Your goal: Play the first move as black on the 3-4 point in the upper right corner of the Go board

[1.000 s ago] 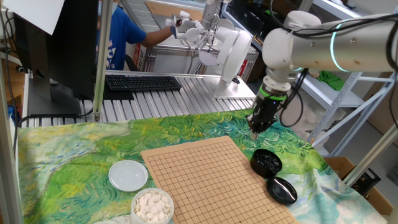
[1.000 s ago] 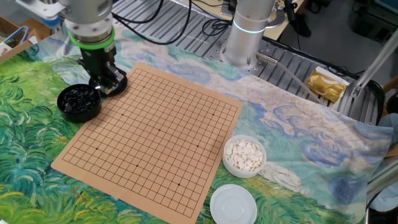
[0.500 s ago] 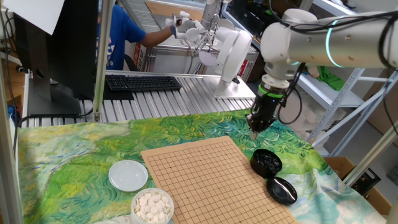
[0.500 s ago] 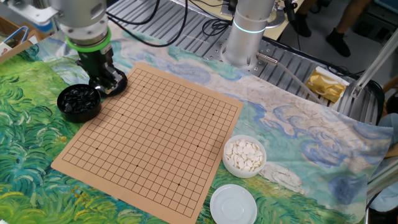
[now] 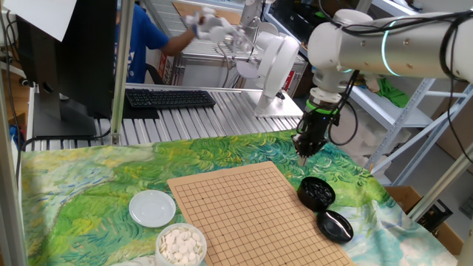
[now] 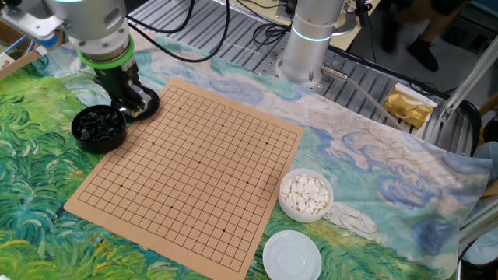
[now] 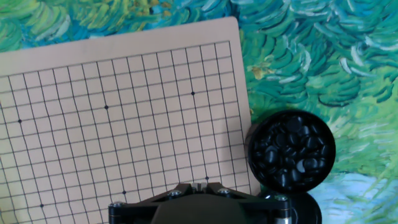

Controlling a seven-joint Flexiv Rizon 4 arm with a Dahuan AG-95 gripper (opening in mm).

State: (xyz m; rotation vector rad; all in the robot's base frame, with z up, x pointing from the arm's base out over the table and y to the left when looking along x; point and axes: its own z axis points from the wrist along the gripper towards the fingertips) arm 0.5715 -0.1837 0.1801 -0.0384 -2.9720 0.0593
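Observation:
The Go board (image 5: pixel 244 214) (image 6: pixel 194 167) (image 7: pixel 124 112) lies bare, with no stone on any crossing. My gripper (image 5: pixel 301 154) (image 6: pixel 134 105) (image 7: pixel 199 185) hangs shut high above the board's corner, next to the black bowl of black stones (image 5: pixel 316 192) (image 6: pixel 99 127) (image 7: pixel 291 151). I see no stone between the fingertips. In the hand view, that corner's star point (image 7: pixel 193 93) and the 3-4 point (image 7: pixel 208 91) beside it are both bare.
The bowl's black lid (image 5: pixel 335 225) lies beside it. A bowl of white stones (image 5: pixel 181 244) (image 6: pixel 305 194) and its white lid (image 5: pixel 152 207) (image 6: pixel 292 255) sit off the board's opposite side. The robot base (image 6: pixel 311 39) stands behind the board on the slatted metal table.
The arm's wrist has drifted slightly sideways and away from the bowl. The shut fingertips have hardly moved. A person in the background has moved.

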